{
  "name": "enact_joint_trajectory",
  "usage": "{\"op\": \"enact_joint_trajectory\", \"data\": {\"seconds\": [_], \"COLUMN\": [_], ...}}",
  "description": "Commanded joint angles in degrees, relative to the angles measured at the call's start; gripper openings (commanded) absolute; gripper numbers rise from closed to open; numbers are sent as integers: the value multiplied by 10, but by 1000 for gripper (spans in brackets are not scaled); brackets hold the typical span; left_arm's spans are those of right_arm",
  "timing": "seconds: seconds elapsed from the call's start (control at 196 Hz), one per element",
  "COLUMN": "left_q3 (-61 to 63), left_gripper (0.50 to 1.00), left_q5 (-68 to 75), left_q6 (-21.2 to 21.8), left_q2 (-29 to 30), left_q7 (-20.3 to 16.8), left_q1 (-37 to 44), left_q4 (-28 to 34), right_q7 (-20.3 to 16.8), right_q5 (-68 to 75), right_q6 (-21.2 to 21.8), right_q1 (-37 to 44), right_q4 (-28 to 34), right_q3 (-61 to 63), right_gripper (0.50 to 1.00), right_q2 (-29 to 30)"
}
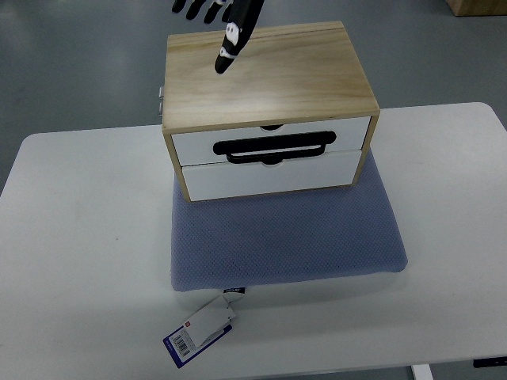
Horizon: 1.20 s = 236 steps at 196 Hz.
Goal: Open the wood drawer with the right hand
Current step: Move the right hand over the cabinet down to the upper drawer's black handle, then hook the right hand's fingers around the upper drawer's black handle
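Note:
A light wood box with two white drawer fronts stands on the far part of a blue-grey mat. The upper drawer carries a black bar handle. The lower drawer sits right under it. Both drawers look pushed in. A black robot hand comes in from the top edge, and I cannot see which side its arm comes from. It hovers over the box's far left part, one finger stretched out over the top panel, holding nothing. It is far from the handle.
The mat lies on a white table, and a white and blue tag hangs from its near edge. A small metal fitting shows on the box's left side. A cardboard corner shows at the top right, above grey floor.

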Motion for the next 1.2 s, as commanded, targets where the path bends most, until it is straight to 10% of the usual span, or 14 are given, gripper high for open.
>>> {"op": "enact_joint_trajectory", "data": {"seconds": [0.0,0.576,1.197], "left_q3": [1,-1,0], "left_gripper": [1000,1000,1000], "left_q5": [0,-1,-1], "left_q6": [0,0,0], "left_q2": [0,0,0], "left_q7": [0,0,0], "left_q1": [0,0,0], "left_q4": [1,7,7], "right_q7": [-19,-124,-128], "right_q5": [7,43,20], "right_q6": [-5,-103,-108], "right_q1": [10,-61,-92], "right_q4": [61,64,48], "right_q3": [-16,-45,-78], "right_gripper": [942,944,944], "right_q2": [7,56,55]}}
